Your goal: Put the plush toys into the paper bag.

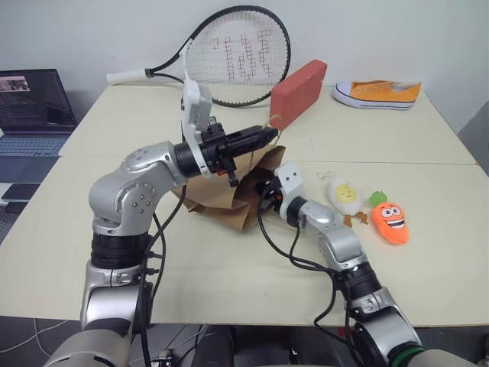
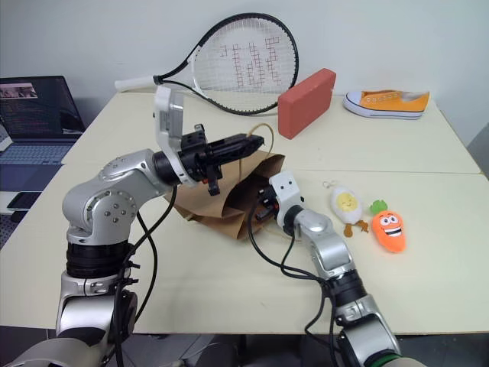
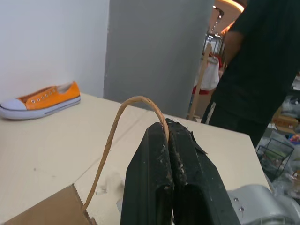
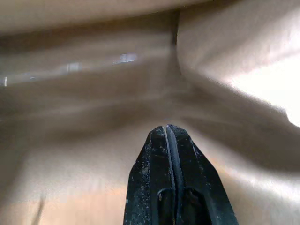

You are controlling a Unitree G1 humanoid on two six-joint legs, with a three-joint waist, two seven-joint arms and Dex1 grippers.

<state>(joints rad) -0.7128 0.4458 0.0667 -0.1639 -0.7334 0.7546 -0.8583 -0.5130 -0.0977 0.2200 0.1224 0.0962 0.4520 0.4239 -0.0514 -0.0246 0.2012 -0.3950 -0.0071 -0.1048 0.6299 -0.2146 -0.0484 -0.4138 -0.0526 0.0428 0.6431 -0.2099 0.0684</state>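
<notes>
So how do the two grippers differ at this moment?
The left gripper is shut on the paper bag's handle, raised above the bag; the right gripper is shut on nothing, pushed inside the paper bag. Both are closed, and neither is touching a plush toy.

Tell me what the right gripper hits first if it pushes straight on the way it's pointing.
Brown paper. The right gripper, shut, is already inside the mouth of the paper bag, aimed at its creased inner wall, so that wall comes first. How near it is I can't judge.
</notes>
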